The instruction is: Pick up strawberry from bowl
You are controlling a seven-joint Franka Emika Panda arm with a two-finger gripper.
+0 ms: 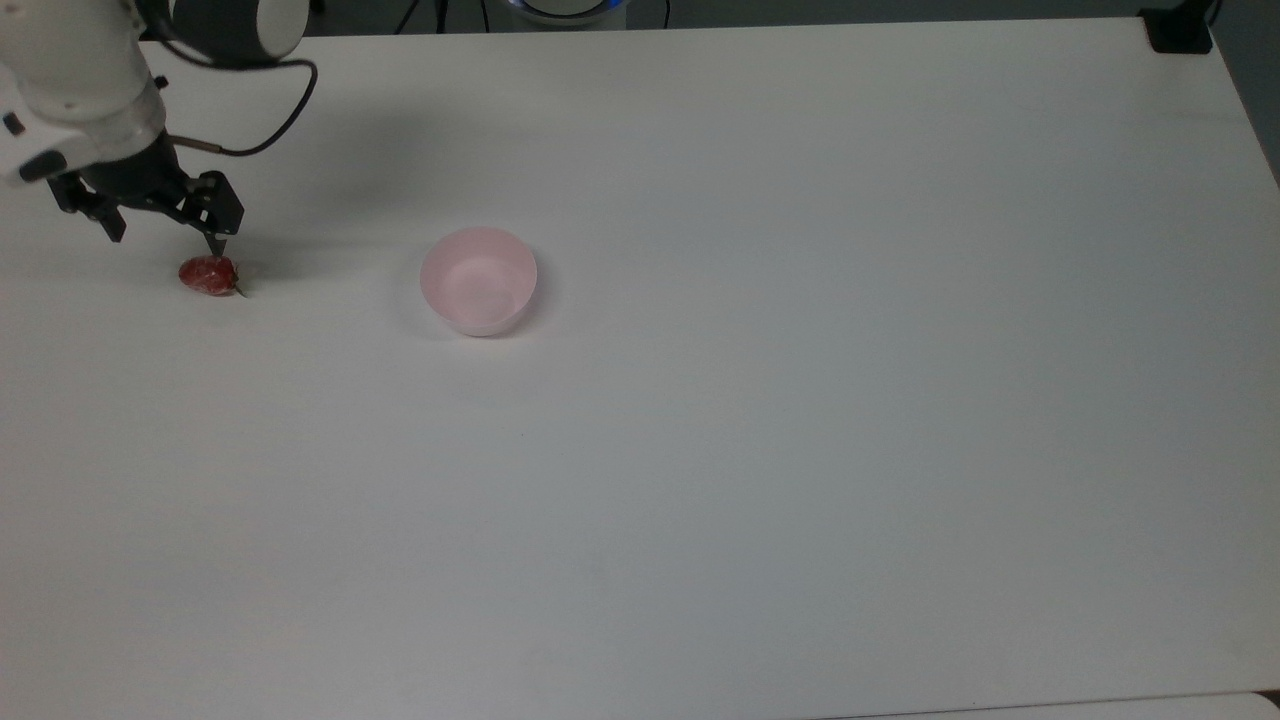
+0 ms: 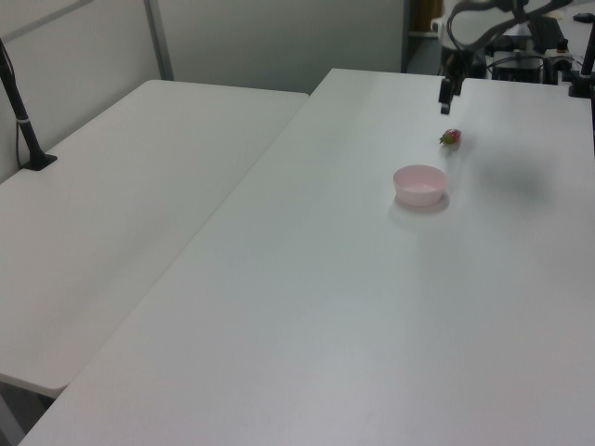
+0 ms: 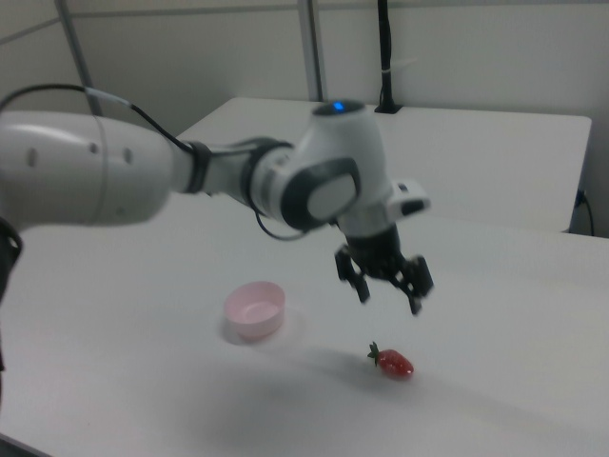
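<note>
The white table [image 1: 760, 420] is the largest thing and it takes most of the top view; in the left view a second white table [image 2: 121, 214] stands beside it on the left view's left. The robot arm [image 3: 190, 176] is white and grey, and in the right view it reaches from the right view's left toward the middle, above the table. Its gripper [image 1: 165, 232] is black and hangs a little above the table, near the far left corner in the top view; its two fingers stand wide apart and they hold nothing. A thin black cable [image 1: 270, 125] runs from the arm to the gripper. The pink bowl [image 1: 478, 280] stands upright on the table, left of the middle in the top view, and inside it is empty. The strawberry [image 1: 209, 275] is not in the bowl: it lies on its side on the table, just below the gripper in the top view and well apart from the bowl, on the top view's left of it. In the right view the strawberry [image 3: 393, 362] lies under the open gripper [image 3: 385, 286], with its green leaves pointing to the right view's left, toward the bowl [image 3: 255, 309]. The fingers do not touch the fruit.
</note>
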